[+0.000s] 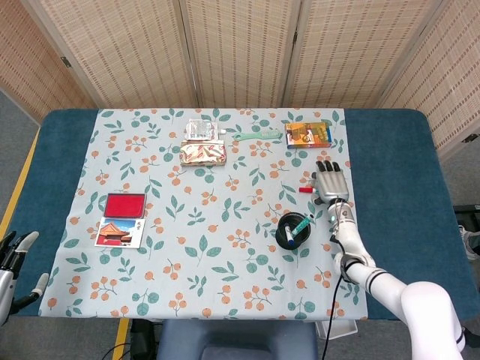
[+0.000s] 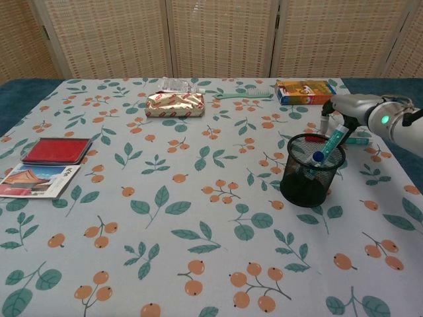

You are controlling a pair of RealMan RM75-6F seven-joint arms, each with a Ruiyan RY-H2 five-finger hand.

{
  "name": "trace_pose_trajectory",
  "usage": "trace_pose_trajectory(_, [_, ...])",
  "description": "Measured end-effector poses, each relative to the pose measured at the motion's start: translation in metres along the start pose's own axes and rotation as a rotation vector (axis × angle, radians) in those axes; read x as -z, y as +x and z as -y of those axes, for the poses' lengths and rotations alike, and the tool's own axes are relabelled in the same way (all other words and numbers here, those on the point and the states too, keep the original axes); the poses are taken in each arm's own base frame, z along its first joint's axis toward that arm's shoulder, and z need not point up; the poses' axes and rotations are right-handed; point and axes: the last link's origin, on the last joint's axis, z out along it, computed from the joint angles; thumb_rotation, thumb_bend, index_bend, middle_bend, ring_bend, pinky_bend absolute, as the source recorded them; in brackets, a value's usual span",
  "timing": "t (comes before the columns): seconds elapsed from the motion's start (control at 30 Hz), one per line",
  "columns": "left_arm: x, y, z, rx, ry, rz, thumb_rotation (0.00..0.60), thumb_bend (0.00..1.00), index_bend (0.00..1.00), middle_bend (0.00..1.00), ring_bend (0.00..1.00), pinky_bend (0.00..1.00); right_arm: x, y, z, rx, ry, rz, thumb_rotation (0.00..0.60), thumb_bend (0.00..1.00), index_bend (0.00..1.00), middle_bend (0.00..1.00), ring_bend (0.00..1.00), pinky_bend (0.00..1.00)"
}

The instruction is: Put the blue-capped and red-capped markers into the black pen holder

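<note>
Floral tablecloth [image 1: 217,225], red-capped marker [image 1: 307,190] beneath right robot hand [image 1: 328,184]

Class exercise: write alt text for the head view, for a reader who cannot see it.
The right hand reaches down over a red-capped marker lying on the floral cloth, just behind a black pen holder that already contains a blue-capped marker. The left hand waits at the table's near left edge.

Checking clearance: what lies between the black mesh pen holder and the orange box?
Head view: the red-capped marker and right hand lie between black mesh pen holder and orange box.
</note>
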Motion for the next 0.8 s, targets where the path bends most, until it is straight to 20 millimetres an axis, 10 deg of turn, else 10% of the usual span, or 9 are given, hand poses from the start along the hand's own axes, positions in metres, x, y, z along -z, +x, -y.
trace_pose_trajectory(0.8, [0.006,0.007,0.002,-0.002,-0.015,-0.051,0.6,0.4,0.09,0.17,0.03,0.26,-0.004,0.004,0.004,-0.009,0.005,-0.031,0.6,0.34,0.61,0.14,0.0,0.0])
